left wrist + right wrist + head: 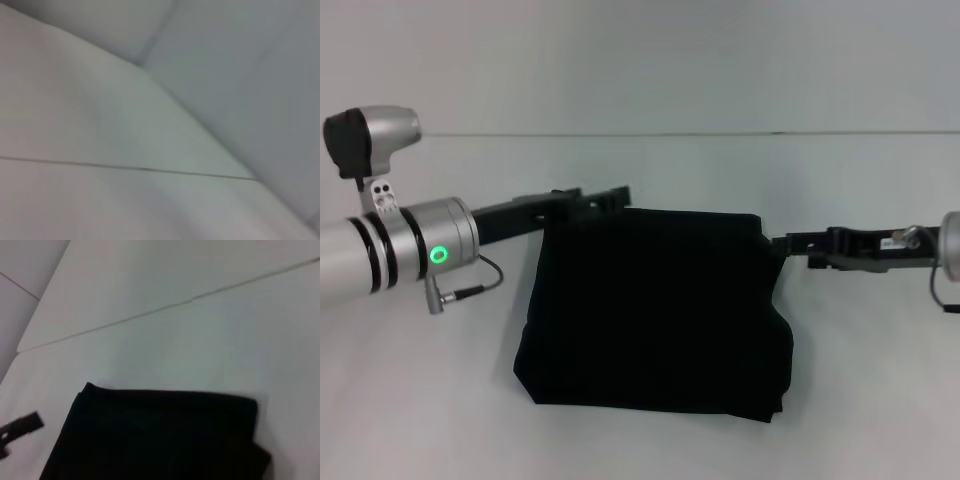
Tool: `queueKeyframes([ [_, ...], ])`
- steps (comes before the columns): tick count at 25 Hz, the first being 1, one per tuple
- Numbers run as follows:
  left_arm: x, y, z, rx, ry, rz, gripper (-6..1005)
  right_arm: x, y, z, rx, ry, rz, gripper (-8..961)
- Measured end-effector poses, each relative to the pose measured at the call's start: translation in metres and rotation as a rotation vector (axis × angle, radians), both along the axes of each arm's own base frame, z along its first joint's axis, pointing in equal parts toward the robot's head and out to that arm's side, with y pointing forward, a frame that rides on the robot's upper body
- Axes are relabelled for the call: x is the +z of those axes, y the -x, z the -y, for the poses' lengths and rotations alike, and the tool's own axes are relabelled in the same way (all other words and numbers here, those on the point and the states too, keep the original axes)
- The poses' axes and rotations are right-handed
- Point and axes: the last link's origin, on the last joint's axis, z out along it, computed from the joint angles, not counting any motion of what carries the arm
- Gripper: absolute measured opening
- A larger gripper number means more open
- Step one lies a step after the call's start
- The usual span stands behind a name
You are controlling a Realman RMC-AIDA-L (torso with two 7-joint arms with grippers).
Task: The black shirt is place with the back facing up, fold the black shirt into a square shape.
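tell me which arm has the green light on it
The left arm: a green ring glows on its silver wrist, beside the black shirt's far left corner. The right arm, at the shirt's far right corner, has its wrist mostly out of view.

Both arms reached inward from opposite sides, held low and nearly level. The left gripper [605,196] lay extended toward the middle; the right gripper [790,242] pointed in from the right.

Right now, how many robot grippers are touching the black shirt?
1. The left gripper hovers above the black shirt at its far left corner; the right gripper touches it at its far right corner.
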Motion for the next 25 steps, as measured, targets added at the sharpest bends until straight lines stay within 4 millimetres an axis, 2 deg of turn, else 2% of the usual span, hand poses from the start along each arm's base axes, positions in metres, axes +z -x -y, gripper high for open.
queueKeyframes([
  [8,0.005,0.017,-0.025,0.129,-0.098,-0.168,951,-0.02,0.004,0.004,-0.042,0.0,-0.034,838],
  [15,0.009,0.018,-0.029,0.139,-0.124,-0.188,951,-0.027,0.007,0.004,-0.059,-0.008,-0.042,837],
  [25,0.009,0.02,-0.033,0.159,-0.144,-0.202,951,-0.044,0.021,-0.006,-0.057,-0.038,-0.025,837],
])
